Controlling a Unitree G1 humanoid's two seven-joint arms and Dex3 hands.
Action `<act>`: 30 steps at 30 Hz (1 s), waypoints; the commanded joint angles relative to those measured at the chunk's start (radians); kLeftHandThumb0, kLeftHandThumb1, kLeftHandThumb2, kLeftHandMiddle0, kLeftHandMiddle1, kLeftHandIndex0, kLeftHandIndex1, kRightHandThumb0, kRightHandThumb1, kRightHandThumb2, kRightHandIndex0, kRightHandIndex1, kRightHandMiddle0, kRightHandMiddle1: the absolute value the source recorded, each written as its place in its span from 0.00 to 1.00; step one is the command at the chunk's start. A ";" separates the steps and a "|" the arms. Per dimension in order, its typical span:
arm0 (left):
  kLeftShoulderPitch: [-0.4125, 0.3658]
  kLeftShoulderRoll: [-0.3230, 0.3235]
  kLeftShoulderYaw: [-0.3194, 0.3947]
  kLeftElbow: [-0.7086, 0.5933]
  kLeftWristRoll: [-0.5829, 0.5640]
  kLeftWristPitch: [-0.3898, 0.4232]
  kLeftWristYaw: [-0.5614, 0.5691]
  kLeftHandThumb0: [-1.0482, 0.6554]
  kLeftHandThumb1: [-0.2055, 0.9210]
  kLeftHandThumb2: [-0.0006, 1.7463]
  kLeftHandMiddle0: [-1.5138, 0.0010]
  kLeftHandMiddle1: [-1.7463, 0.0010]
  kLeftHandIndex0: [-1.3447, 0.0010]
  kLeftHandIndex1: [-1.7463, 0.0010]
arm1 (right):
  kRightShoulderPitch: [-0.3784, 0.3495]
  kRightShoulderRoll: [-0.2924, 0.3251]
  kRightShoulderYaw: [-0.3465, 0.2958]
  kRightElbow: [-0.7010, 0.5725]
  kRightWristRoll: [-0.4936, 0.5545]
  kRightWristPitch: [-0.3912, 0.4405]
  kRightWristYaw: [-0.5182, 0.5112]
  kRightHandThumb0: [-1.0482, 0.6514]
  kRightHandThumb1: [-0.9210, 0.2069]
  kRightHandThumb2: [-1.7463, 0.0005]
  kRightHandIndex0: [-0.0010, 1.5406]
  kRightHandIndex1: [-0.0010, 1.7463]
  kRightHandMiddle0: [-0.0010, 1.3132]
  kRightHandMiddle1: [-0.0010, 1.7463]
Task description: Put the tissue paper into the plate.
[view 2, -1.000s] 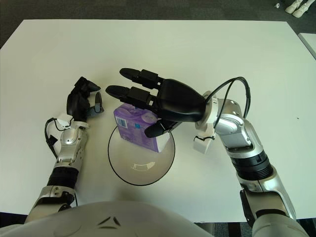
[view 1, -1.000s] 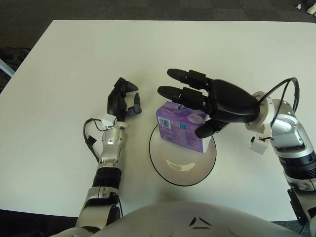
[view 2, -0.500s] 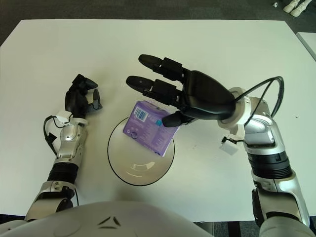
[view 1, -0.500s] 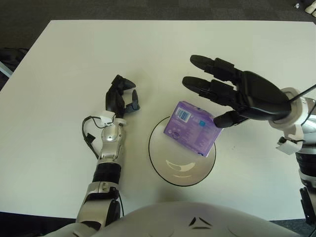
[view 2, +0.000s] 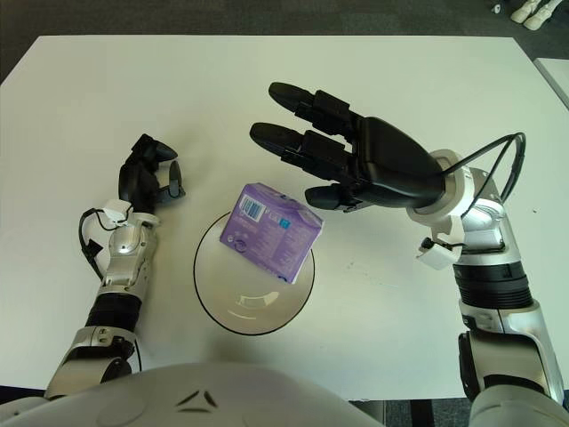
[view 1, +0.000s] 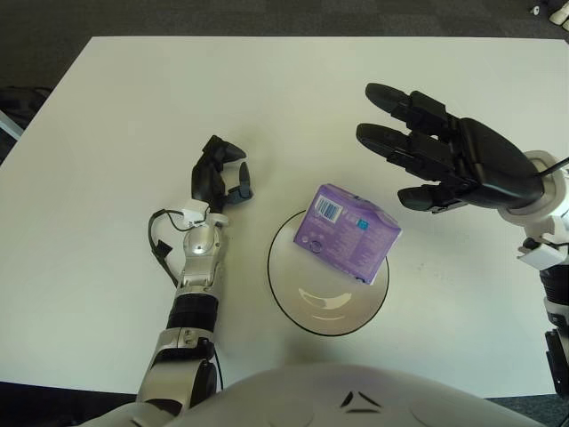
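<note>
A purple tissue pack [view 1: 348, 235] lies tilted in the white, dark-rimmed plate [view 1: 325, 307], leaning over the plate's far right rim. My right hand [view 1: 418, 163] hovers above and to the right of the pack, fingers spread, holding nothing. My left hand [view 1: 220, 174] rests on the table left of the plate, fingers loosely curled and empty.
The white table [view 1: 133, 98] extends all around the plate. Its far edge and left edge border dark floor. A white tag on a cable [view 1: 536, 253] hangs at my right wrist.
My right hand moved away from the tissue pack and rose up and to the right. The pack tipped over and now lies flatter in the plate. The left hand barely moved.
</note>
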 commanded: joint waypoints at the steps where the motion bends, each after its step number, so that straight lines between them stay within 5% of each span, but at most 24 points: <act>1: 0.129 -0.008 0.001 0.121 0.006 0.055 0.005 0.35 0.52 0.71 0.41 0.00 0.59 0.00 | 0.133 -0.097 -0.065 -0.056 0.079 0.018 0.031 0.47 0.19 0.31 0.00 0.00 0.00 0.00; 6: 0.125 -0.012 0.007 0.126 -0.013 0.043 -0.008 0.35 0.53 0.70 0.41 0.00 0.59 0.00 | 0.181 -0.191 -0.119 -0.109 0.026 0.139 0.102 0.41 0.05 0.39 0.00 0.00 0.00 0.00; 30: 0.185 -0.006 -0.030 -0.010 0.015 0.080 -0.006 0.35 0.53 0.71 0.36 0.00 0.59 0.00 | 0.198 -0.189 -0.141 -0.151 0.028 0.190 0.125 0.38 0.00 0.41 0.00 0.00 0.00 0.00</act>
